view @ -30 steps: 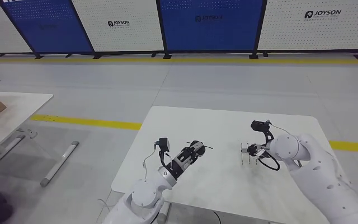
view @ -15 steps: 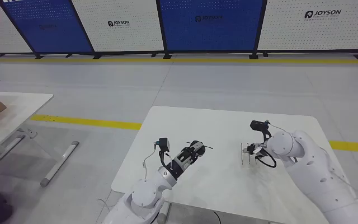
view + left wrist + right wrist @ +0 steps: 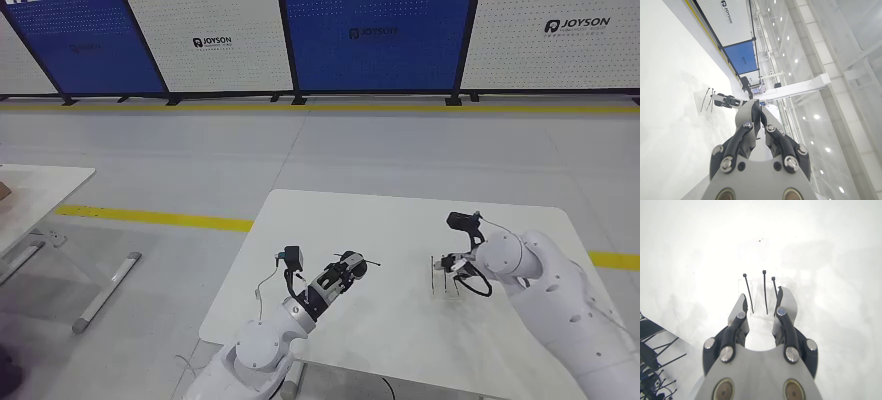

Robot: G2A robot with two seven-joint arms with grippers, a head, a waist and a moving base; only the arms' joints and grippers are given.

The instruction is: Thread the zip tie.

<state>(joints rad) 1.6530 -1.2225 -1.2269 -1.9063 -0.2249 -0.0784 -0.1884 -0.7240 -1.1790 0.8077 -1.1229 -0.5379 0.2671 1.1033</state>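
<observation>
Three black zip ties [image 3: 764, 291] lie side by side on a small clear stand [image 3: 757, 315] on the white table [image 3: 400, 220]. My right gripper [image 3: 761, 291] hovers open just over them, one finger on each side of the row. In the top view this gripper [image 3: 449, 264] is at the stand on the table's right side. The left wrist view shows the same ties [image 3: 706, 100] farther off. My left gripper [image 3: 758, 108] is held above the table's left part, shut on a thin black zip tie [image 3: 371, 263] that sticks out sideways from its fingers.
The table's near edge runs close behind the right gripper, and a dark rack with several spare ties [image 3: 651, 351] sits below it. Another white table [image 3: 30, 190] stands far to the left across the floor.
The right gripper has shifted slightly toward the ties on the stand. The left arm has not moved.
</observation>
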